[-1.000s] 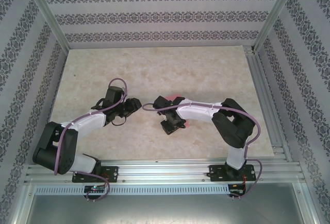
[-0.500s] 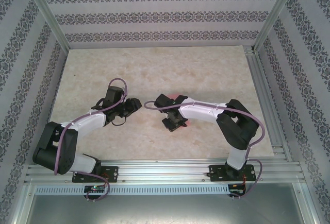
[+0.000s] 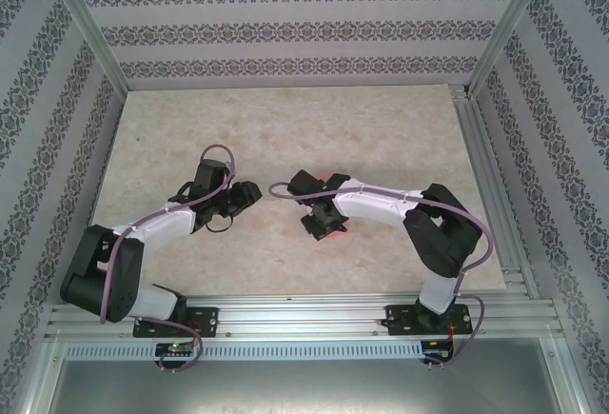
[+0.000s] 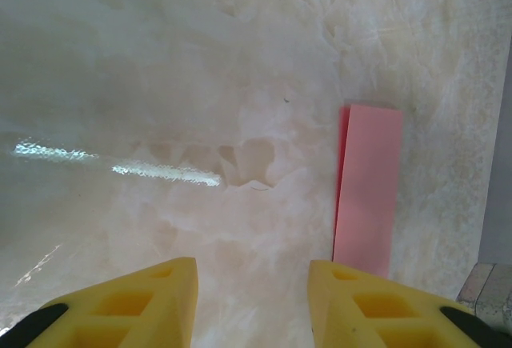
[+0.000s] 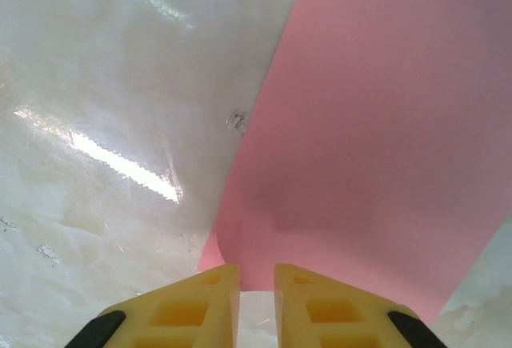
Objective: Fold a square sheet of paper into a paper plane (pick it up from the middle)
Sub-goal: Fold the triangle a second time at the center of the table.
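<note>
Pale marbled table (image 3: 285, 119) with pink paper (image 4: 368, 188)

Your overhead view is bright and evenly lit, with soft, faint shadows on the tabletop (image 3: 285, 128). In the left wrist view, white glare streaks cross the glossy surface and the far part looks hazy, perhaps overexposed. The right wrist view has a similar glare streak, and the yellow fingers (image 5: 188, 304) of the right end effector (image 5: 256, 278) look soft.
</note>
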{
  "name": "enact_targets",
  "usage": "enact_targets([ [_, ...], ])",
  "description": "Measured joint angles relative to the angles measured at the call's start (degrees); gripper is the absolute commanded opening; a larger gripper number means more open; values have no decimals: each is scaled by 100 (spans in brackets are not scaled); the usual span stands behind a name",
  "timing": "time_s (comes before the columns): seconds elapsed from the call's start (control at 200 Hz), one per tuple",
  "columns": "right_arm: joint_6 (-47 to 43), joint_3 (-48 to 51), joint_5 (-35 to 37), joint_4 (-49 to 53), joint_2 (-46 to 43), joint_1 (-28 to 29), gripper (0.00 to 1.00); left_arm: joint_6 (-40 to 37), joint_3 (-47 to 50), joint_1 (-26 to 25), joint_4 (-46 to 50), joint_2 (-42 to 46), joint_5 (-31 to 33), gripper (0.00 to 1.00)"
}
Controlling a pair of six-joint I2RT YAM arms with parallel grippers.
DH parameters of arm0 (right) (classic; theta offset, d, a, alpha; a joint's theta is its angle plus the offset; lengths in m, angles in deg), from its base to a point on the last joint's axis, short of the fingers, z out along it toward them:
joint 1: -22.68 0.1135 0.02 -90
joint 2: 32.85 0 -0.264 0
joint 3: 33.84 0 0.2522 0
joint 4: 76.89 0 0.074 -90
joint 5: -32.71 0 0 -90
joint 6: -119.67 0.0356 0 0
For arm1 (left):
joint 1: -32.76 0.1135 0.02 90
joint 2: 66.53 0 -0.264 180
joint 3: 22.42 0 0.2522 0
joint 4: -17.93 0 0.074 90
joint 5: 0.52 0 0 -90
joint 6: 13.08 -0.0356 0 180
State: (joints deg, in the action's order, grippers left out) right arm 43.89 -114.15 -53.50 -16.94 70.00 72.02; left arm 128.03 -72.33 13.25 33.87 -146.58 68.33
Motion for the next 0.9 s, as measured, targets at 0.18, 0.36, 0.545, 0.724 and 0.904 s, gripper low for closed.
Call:
enact_targets([
  [0.18, -37, 0, -81, -50, 0, 0, 16, 0, -11, 0, 2, -33, -107, 43],
  [0.36, -66, 2, -214, -111, 2, 0, 12, 0, -79, 0, 2, -90, -168, 43],
  [0.545, -81, 0, -212, -122, 26, 0, 5, -2, -94, 0, 2, -142, -238, 43],
  [0.724, -66, 0, -190, -146, 28, -50, 1, -2, -101, 0, 2, -216, -317, 43],
  [0.904, -66, 98, -286, -321, -61, -236, 0, -2, -201, 0, -2, -358, -494, 45],
])
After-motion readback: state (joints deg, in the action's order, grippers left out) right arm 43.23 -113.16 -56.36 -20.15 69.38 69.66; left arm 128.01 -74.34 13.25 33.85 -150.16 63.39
